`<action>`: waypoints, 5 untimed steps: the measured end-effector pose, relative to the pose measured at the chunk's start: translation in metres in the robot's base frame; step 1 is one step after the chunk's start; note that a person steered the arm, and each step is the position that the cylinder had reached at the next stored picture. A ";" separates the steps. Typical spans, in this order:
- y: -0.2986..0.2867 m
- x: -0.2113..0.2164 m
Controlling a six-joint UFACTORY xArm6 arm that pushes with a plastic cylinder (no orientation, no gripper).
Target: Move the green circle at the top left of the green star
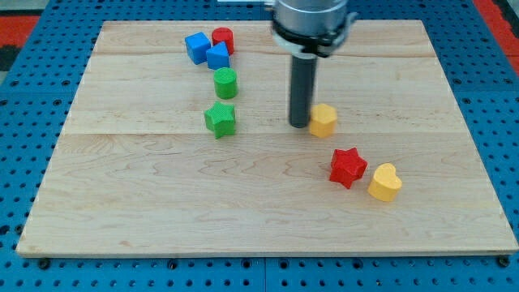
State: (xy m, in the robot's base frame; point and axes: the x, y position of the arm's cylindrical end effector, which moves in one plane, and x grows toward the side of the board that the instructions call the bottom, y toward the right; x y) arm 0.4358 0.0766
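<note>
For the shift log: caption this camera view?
My tip beside yellow block; green circle directly above green star.

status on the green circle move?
Done: nothing visible. The green circle sits directly above the green star, close to it but not to its top left. In hand: my tip is off to the view's right, beside the yellow block, away from both green blocks. Left: reach the circle and push it leftward, to the star's upper left.
</note>
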 end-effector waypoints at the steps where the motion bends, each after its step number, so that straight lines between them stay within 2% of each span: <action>1: 0.000 0.008; 2: -0.034 -0.037; 3: 0.017 -0.052; 4: 0.012 -0.042; 5: -0.019 -0.058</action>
State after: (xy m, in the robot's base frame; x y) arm 0.3780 0.0578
